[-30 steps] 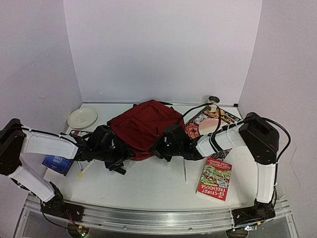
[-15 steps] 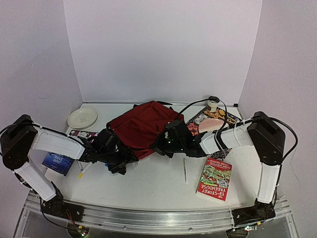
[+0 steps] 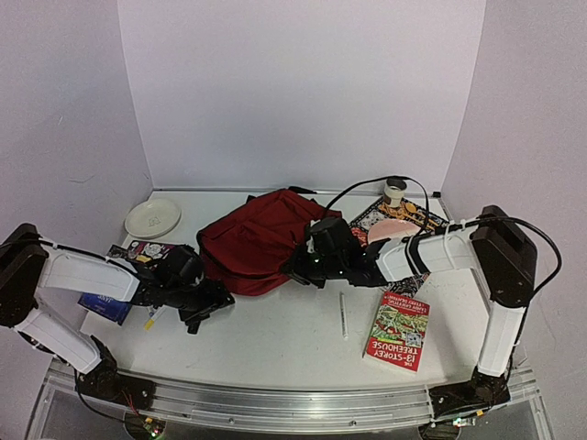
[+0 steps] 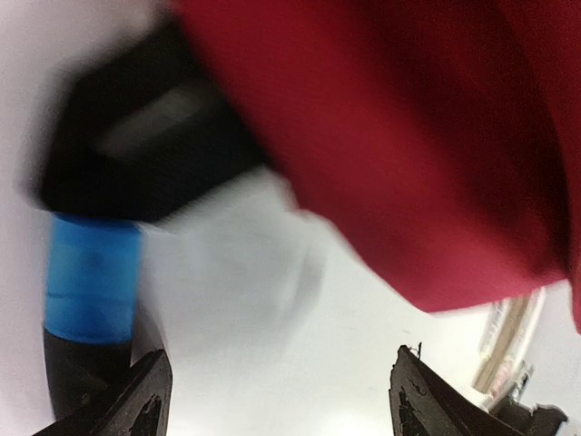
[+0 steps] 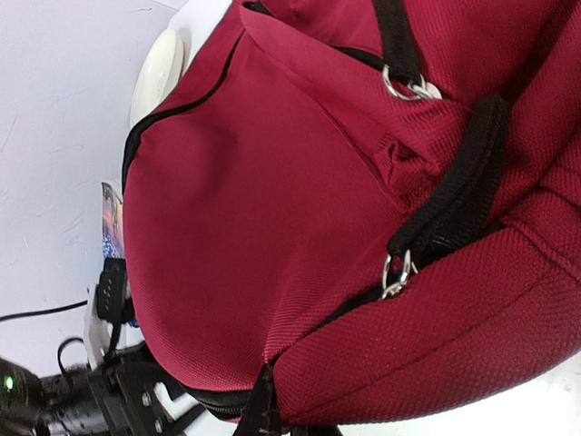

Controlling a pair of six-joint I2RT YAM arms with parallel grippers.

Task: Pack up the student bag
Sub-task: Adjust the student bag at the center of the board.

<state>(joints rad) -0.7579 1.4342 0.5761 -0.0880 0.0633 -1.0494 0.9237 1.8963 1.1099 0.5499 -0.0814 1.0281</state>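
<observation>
The student bag (image 3: 249, 240), a dark red backpack with black zippers, lies in the middle of the table. My left gripper (image 3: 207, 304) is open and empty just off the bag's near left edge. In the left wrist view, the gripper (image 4: 277, 404) has its jaws wide apart over bare table, with the red fabric (image 4: 408, 136) ahead. My right gripper (image 3: 298, 270) is at the bag's near right edge. In the right wrist view the bag (image 5: 300, 218) fills the frame, and the dark fingertips (image 5: 265, 411) pinch a fold of fabric by the zipper.
A white plate (image 3: 153, 217) sits at the back left, with books (image 3: 103, 305) under my left arm. A "13-Storey Treehouse" book (image 3: 397, 332) and a thin white stick (image 3: 343, 314) lie at the near right. A pink dish (image 3: 390, 229) and a cup (image 3: 395, 190) stand at the back right.
</observation>
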